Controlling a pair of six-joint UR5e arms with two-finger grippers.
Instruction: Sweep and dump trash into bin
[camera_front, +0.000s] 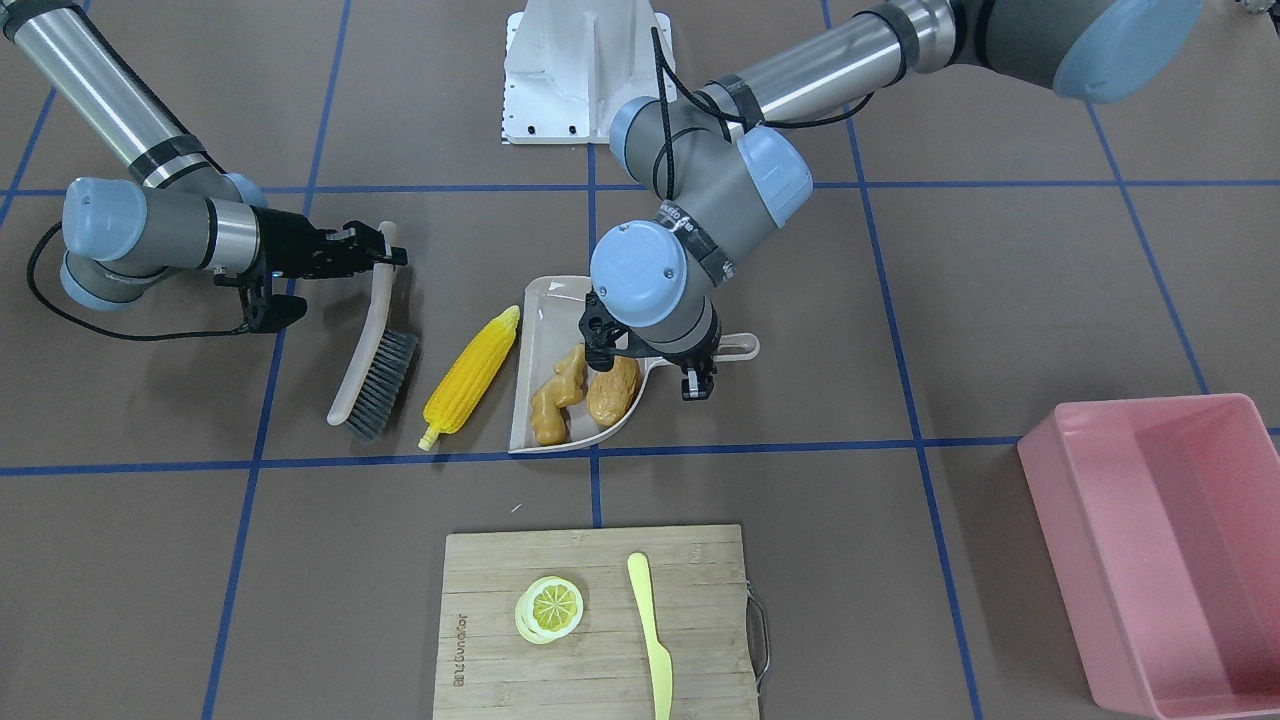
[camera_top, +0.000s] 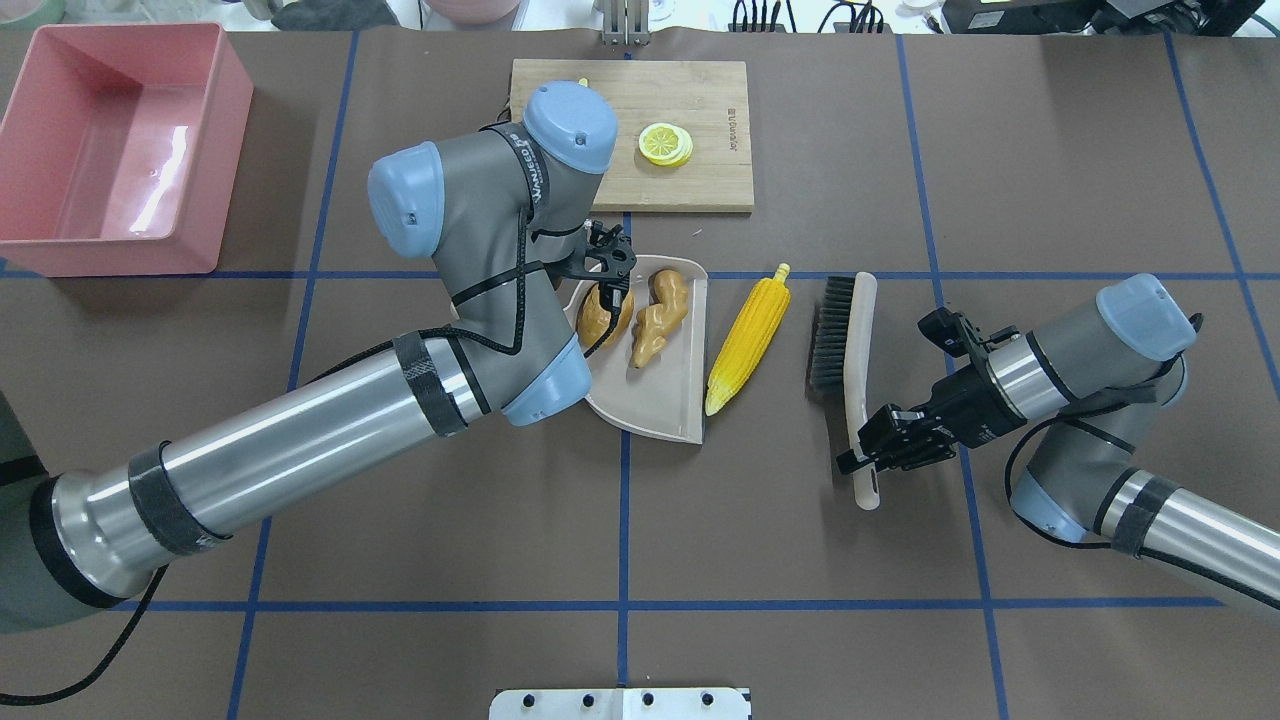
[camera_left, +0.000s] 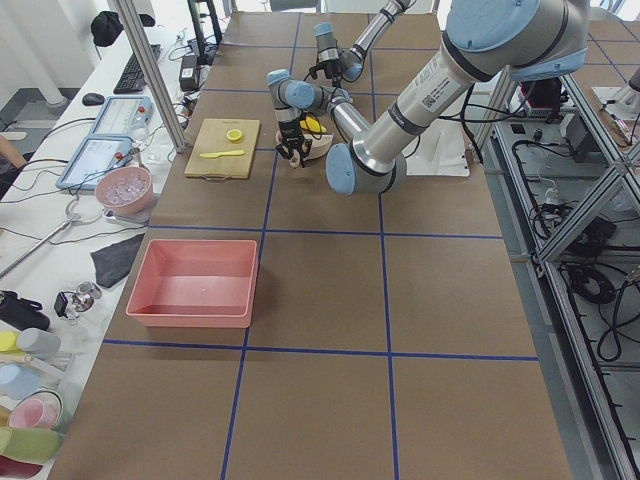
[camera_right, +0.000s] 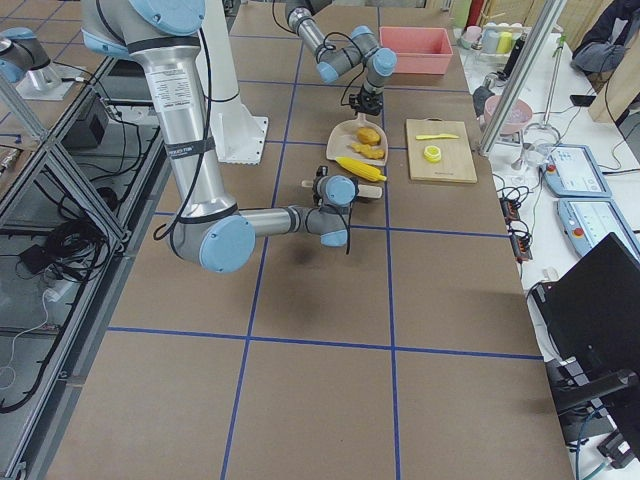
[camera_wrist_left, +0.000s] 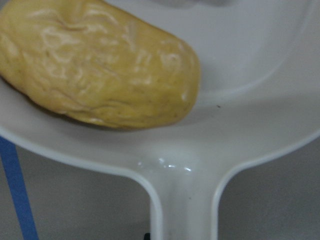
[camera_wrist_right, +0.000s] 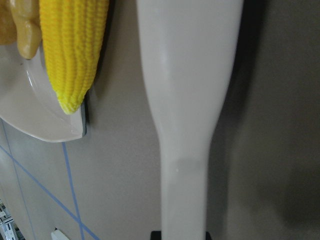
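The beige dustpan (camera_front: 538, 318) lies at the table's middle with the tan ginger root (camera_front: 556, 395) and the brown potato (camera_front: 613, 388) in it. My left gripper (camera_front: 652, 360) is shut on the dustpan's handle (camera_wrist_left: 181, 200), which runs under the wrist. The yellow corn cob (camera_front: 470, 380) rests on the table along the pan's open lip. Beyond the corn lies the brush (camera_front: 378, 375), bristles on the table, with my right gripper (camera_front: 375, 250) shut on its handle (camera_wrist_right: 186, 150). The pink bin (camera_top: 110, 140) stands at the far left corner with nothing in it.
A wooden cutting board (camera_front: 500, 640) across the table from the robot carries a lemon slice (camera_front: 550, 608) and a yellow-green knife (camera_front: 650, 630). The white robot base plate (camera_front: 585, 70) is behind the dustpan. Blue tape lines grid the brown tabletop.
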